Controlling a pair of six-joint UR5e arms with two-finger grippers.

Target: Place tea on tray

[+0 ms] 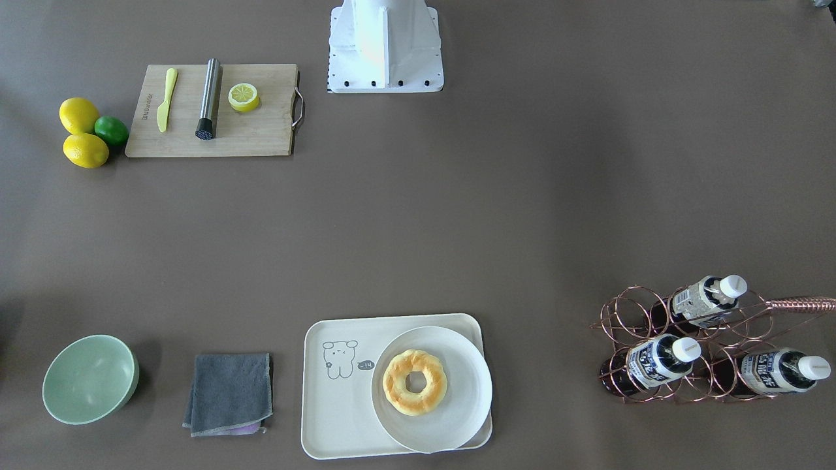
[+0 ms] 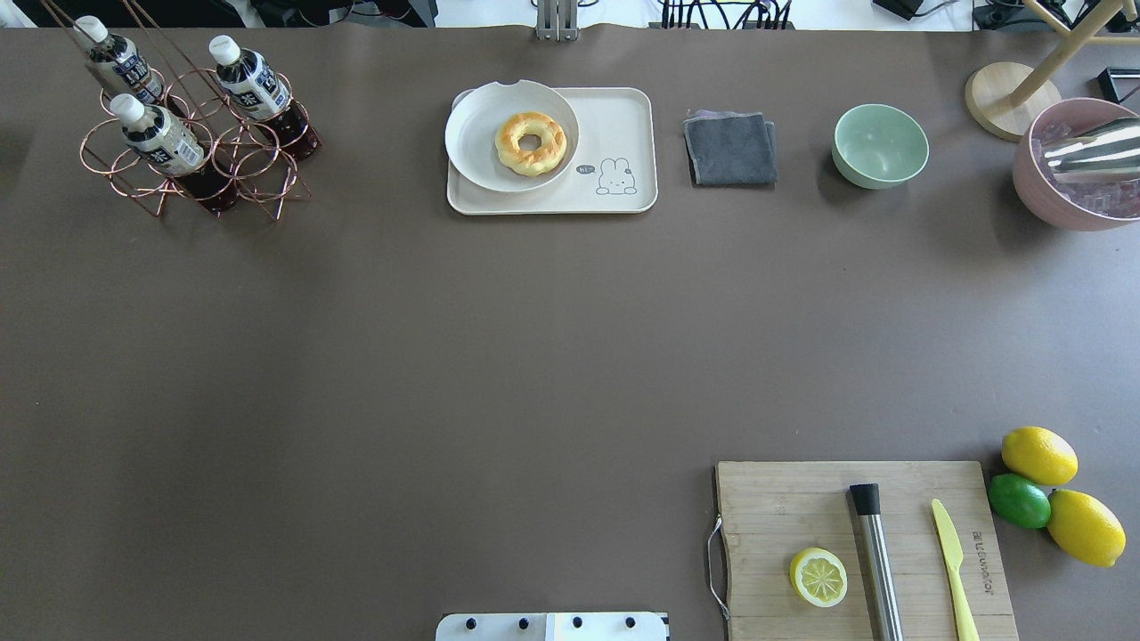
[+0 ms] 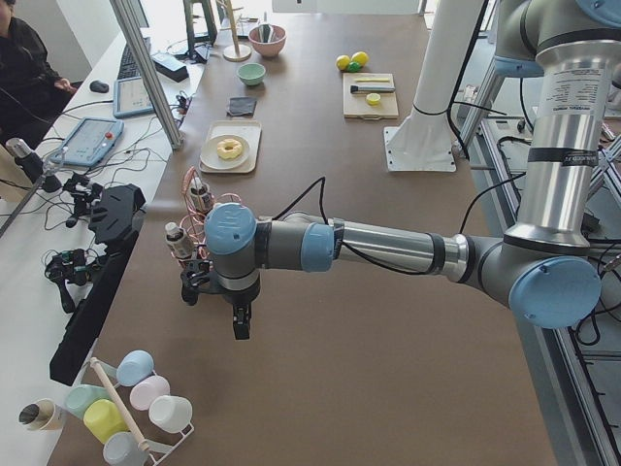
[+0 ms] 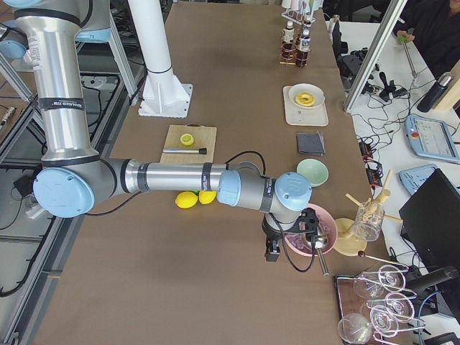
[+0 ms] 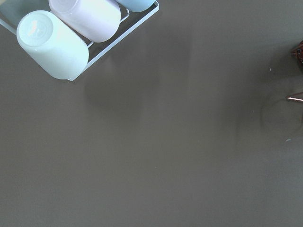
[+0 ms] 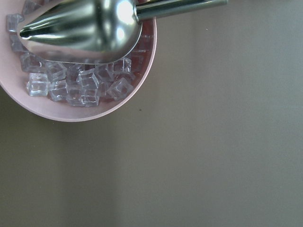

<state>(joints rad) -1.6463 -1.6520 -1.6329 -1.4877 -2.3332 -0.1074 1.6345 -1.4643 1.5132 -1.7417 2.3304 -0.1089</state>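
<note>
Three tea bottles [image 1: 659, 360] [image 2: 160, 138] with white caps lie in a copper wire rack [image 1: 637, 320] at the table's far left corner from the robot. The cream tray [image 1: 339, 418] [image 2: 623, 125] with the grey cartoon drawing holds a round white plate [image 1: 464, 391] with a doughnut [image 1: 414, 382]. My left gripper [image 3: 239, 325] hangs over bare table just beyond the rack; it shows only in the exterior left view, so I cannot tell if it is open. My right gripper [image 4: 272, 251] hangs beside the pink ice bowl [image 4: 313, 233]; I cannot tell its state either.
A cutting board [image 2: 784, 507] carries a half lemon, a steel bar and a yellow knife, with two lemons and a lime [image 2: 1020, 500] beside it. A grey cloth [image 2: 730, 147], a green bowl [image 2: 880, 145] and a cup rack [image 5: 71, 33] stand nearby.
</note>
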